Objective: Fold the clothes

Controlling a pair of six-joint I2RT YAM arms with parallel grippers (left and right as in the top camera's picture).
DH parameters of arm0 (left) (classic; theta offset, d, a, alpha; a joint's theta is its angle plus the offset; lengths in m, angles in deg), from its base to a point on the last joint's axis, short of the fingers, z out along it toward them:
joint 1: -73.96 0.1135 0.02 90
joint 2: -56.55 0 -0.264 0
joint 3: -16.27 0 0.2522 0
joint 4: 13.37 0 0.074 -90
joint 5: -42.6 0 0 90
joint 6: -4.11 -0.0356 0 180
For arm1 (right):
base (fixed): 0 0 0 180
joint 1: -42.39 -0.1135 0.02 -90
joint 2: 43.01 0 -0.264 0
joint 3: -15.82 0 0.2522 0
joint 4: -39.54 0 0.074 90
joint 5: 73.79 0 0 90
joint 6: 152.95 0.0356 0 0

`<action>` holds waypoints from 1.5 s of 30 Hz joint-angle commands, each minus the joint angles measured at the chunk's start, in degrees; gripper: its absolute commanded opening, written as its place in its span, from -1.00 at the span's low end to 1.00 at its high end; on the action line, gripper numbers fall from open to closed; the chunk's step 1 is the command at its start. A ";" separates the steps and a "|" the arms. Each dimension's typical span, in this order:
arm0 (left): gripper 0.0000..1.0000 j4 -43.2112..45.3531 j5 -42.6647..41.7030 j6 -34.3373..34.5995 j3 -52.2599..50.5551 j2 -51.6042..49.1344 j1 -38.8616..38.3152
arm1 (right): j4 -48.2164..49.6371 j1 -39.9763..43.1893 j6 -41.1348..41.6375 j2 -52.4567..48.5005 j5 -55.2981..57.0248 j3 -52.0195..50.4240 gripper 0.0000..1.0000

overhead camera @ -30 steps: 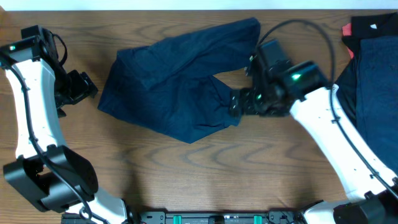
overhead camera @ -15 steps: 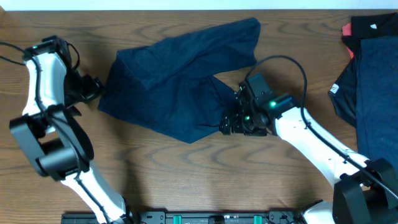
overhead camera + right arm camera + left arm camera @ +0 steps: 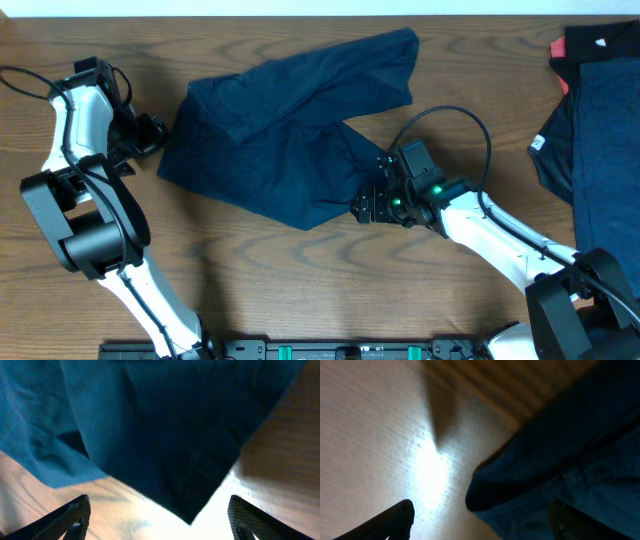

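navy trousers (image 3: 290,140) lie diagonally, one leg pointing to the far edge, the other bent toward the wide-open right gripper (image 3: 362,205); left gripper (image 3: 150,133) also wide.

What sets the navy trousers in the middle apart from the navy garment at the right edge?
The trousers lie wholly in view, bent into a V; the labelled garment runs off the right edge. The labelled garment shows a small white label; the trousers show none. The left gripper and right gripper both sit at the trousers, jaws open; neither is near the labelled garment. Both are dark navy cloth, lying loose on the table.
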State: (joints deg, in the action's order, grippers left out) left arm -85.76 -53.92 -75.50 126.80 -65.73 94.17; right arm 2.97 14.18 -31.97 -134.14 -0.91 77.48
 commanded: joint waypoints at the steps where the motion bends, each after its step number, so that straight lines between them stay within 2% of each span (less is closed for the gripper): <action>1: 0.74 0.81 -0.39 -0.92 -0.26 -0.22 0.20 | 1.44 -0.48 0.35 0.04 0.61 -0.72 0.66; 11: 0.74 2.64 -0.39 -0.92 -1.20 -1.62 0.20 | 4.42 -1.90 1.81 -1.60 2.60 -0.81 0.54; 16: 0.74 2.67 -0.39 -0.92 -1.53 -2.60 0.20 | 6.56 -1.99 3.78 -1.84 4.13 -0.81 0.05; 19: 0.74 2.82 -0.39 -0.92 -1.60 -2.60 0.20 | 6.99 -1.99 5.60 -1.84 5.97 -0.81 -0.58; 20: 0.74 2.82 -0.39 -0.92 -1.57 -2.60 0.20 | 7.10 -1.97 6.08 -1.84 6.34 -0.81 -0.85; 21: 0.74 2.73 -0.39 -0.92 -1.60 -2.60 0.20 | 7.23 -1.90 6.40 -1.84 6.60 -0.79 -0.97; 29: 0.74 1.75 -0.39 -0.92 -1.60 -2.60 0.20 | 3.72 3.10 7.48 0.46 6.62 1.97 -0.97; 35: 0.74 0.13 -0.39 -0.68 -1.60 -2.60 0.20 | -7.54 10.99 1.38 6.21 6.60 11.13 -0.98; 37: 0.66 -0.22 -0.90 -0.42 -1.60 -2.60 0.09 | -11.17 13.09 -0.50 7.06 6.54 14.86 -0.97; 42: 0.58 -1.20 -6.08 -0.20 -1.57 -2.60 -0.85 | -17.03 16.57 -4.87 7.10 6.01 23.08 -0.94; 43: 0.58 -1.53 -7.04 -0.22 -1.57 -2.58 -1.20 | -17.73 16.98 -5.20 7.10 5.99 23.96 -0.81; 44: 0.57 -1.81 -7.80 -0.22 -1.57 -2.58 -1.57 | -18.21 17.25 -5.40 7.10 5.97 24.39 -0.42; 45: 0.57 -2.19 -8.17 -0.17 -1.57 -2.58 -2.01 | -18.71 17.44 -5.64 7.10 5.92 24.52 0.18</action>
State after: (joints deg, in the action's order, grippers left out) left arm -87.16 -58.47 -75.41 125.49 -67.65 93.45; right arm -14.62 30.73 -34.33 -127.47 4.73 100.74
